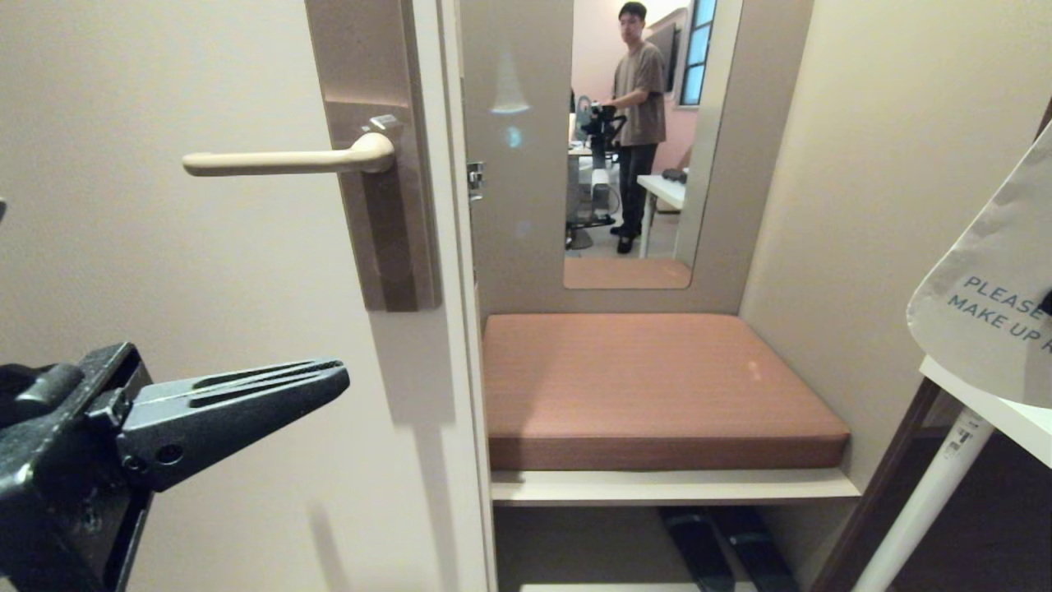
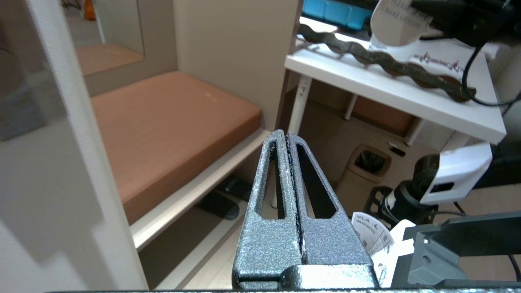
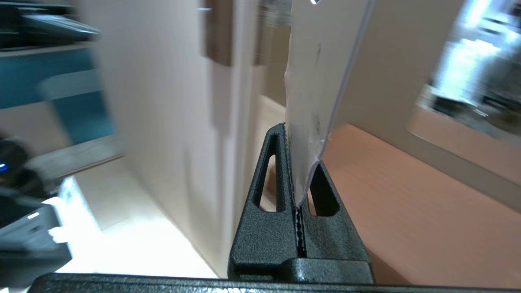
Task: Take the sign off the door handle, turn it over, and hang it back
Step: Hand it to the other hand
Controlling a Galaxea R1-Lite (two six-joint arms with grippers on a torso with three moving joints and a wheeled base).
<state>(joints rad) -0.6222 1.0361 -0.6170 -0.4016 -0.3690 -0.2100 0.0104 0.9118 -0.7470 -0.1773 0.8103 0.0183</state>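
Note:
The cream door handle [image 1: 288, 160] juts out level from its brownish backplate [image 1: 386, 247], and nothing hangs on it. Off at the far right edge of the head view is the sign [image 1: 994, 288], white face showing "PLEASE MAKE UP". My right gripper [image 3: 299, 146] is shut on the sign's [image 3: 317, 81] lower edge, and the card stands up out of the jaws, seen edge-on. The left wrist view shows the sign [image 2: 397, 20] far off above the white table. My left gripper [image 1: 339, 372] is shut and empty, low and left of the handle, pointing toward the door edge [image 2: 285, 136].
Beyond the door edge lies a brown cushioned bench [image 1: 657, 386], with a mirror [image 1: 633, 140] above it showing a standing person. Dark slippers [image 1: 723, 547] sit under the bench. A white table [image 1: 994, 411] stands at the right, with a bin [image 2: 368, 162] on the floor beside it.

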